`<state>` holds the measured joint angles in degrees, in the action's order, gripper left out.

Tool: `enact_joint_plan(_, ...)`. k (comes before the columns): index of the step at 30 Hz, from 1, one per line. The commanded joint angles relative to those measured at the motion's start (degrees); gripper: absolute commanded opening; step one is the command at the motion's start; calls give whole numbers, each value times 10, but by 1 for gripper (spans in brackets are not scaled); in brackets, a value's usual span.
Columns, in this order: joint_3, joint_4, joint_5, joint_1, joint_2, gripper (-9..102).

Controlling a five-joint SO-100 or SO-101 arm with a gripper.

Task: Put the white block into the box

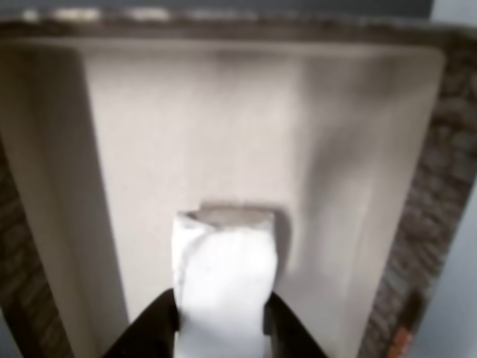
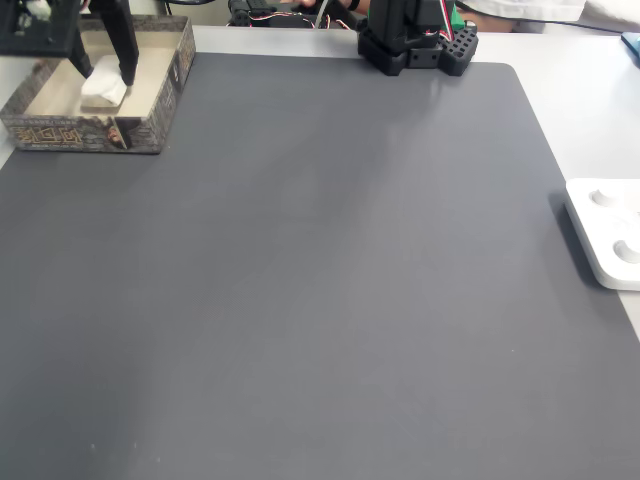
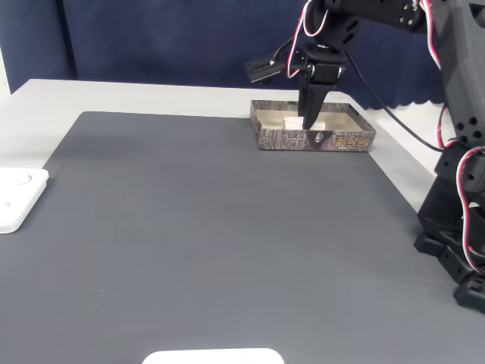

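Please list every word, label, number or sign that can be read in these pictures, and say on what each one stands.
No text can be read.
The box has printed marks on its outer wall, seen in both fixed views; they are too small and blurred to read.
The white block held by the gripper shows no marking.

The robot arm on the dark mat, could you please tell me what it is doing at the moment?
The black robot arm's hand is lowered into the rectangular open-topped box with the grey-brown patterned rim, at the far edge of the dark grey mat. Its fingers are closed on the small white matte block, which sits inside the box's pale interior. The block has not been let go yet.
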<state>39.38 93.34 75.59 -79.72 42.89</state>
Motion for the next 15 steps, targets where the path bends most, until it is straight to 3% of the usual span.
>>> enact_joint_plan(1,-22,-6,-11,-5,25,2)
enact_joint_plan(15,-10,-20,-9,-5,40,23)
